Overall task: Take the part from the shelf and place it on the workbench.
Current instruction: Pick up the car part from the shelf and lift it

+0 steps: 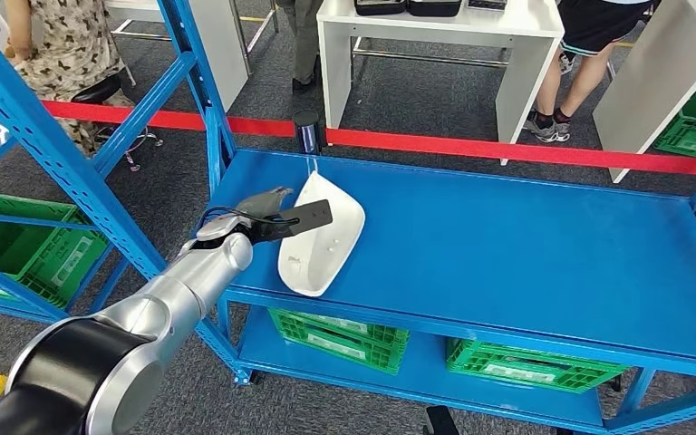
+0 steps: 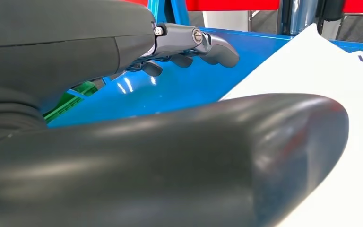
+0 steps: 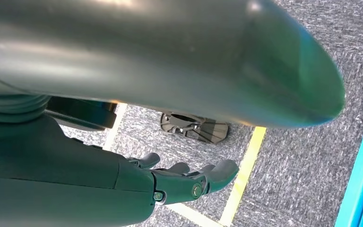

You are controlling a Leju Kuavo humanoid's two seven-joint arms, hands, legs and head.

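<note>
The white curved part (image 1: 326, 240) lies on the blue workbench top (image 1: 526, 245) near its left front corner, with a thin wire at its far tip. My left hand (image 1: 267, 217) is at the part's left edge: the dark thumb (image 1: 308, 217) reaches over the part's face and the grey fingers (image 1: 267, 198) stay beside it. In the left wrist view the thumb (image 2: 194, 156) hangs over the white part (image 2: 321, 71), while the fingers (image 2: 194, 45) are spread above bare blue surface, apart from the part's edge. My right hand (image 3: 179, 182) hangs over grey floor, fingers loosely extended, holding nothing.
A blue shelf rack (image 1: 45, 154) with a green crate (image 1: 27, 254) stands at the left. Green crates (image 1: 340, 335) sit on the workbench's lower level. Red barrier tape (image 1: 507, 149) runs behind the bench, with white tables and standing people beyond.
</note>
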